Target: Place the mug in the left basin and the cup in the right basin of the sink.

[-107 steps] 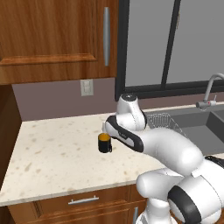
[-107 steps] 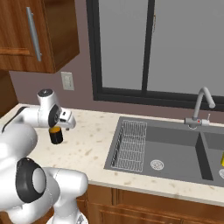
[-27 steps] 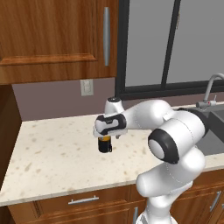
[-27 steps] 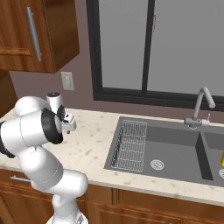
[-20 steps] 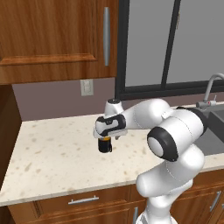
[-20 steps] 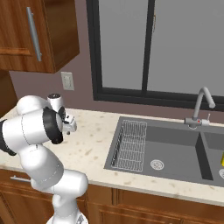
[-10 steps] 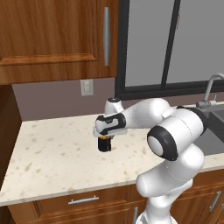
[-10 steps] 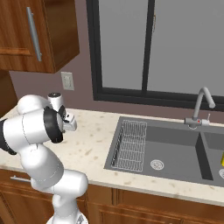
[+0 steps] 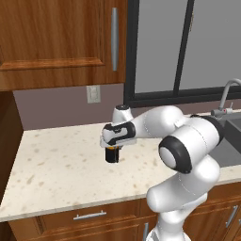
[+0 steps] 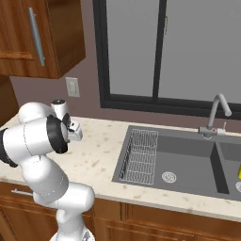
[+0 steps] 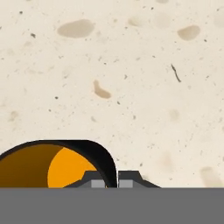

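End effector [image 11: 111, 180] pinches the mug [image 9: 112, 154] by its rim, mug standing on the worktop [image 9: 61, 164]. Grasp made; next comes a lift and carry toward the left basin [image 10: 188, 162].

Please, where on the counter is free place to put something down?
Bare counter lies left and front of the mug, and between arm and sink rim. Crowded where the tool pinches the mug's wall.
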